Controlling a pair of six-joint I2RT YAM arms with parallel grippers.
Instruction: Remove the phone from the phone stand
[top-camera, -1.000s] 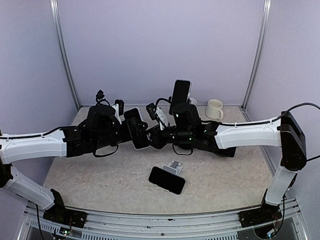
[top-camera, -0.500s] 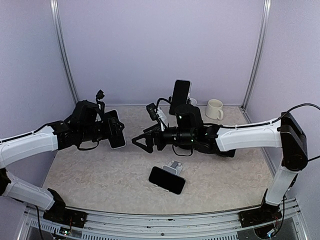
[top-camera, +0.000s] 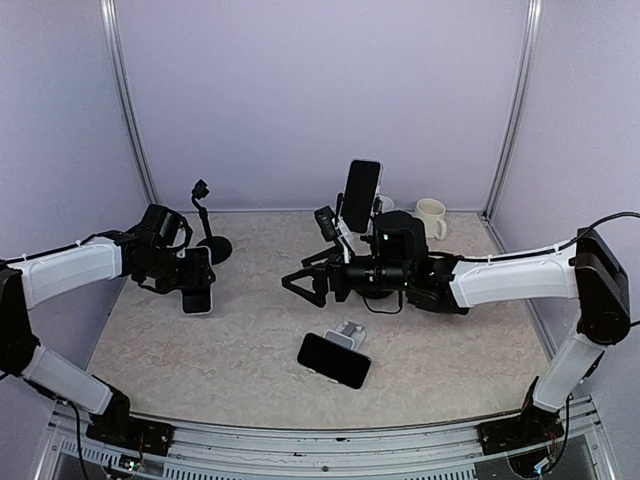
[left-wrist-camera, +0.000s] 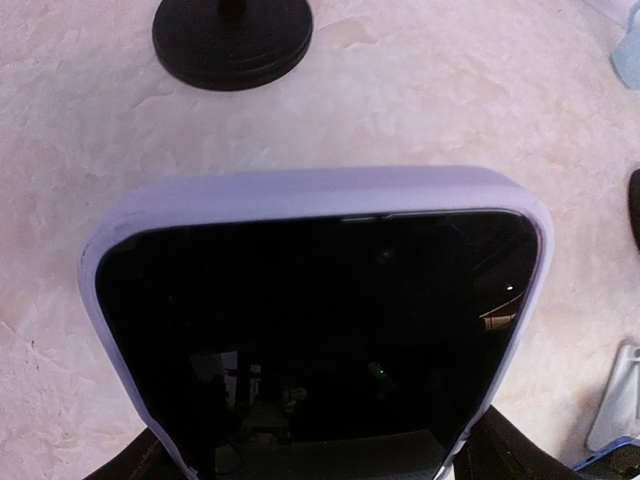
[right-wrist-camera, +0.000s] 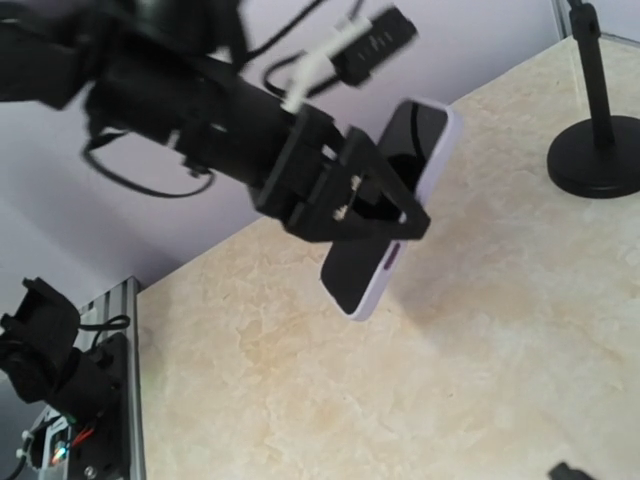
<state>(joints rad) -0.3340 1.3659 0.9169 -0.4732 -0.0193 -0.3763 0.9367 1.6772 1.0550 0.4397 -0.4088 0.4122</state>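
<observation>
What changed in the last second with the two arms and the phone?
The left fingers, shut on the purple phone, carried it left and lower. The right fingers, at that phone before, now stand open and have drawn back to the right. The upright phone, the flat phone in front, the mug and the black stand stayed put.

This was a robotics lab test cell, not a lived-in room. Plain lavender panel walls (top-camera: 320, 100), held by bare metal corner posts (top-camera: 131, 110), boxed in a marbled beige tabletop (top-camera: 230, 350). A left arm (top-camera: 70, 272) and a right arm (top-camera: 505, 278), with loose cabling, were bolted to an aluminium rail (top-camera: 330, 437) at the near edge.
</observation>
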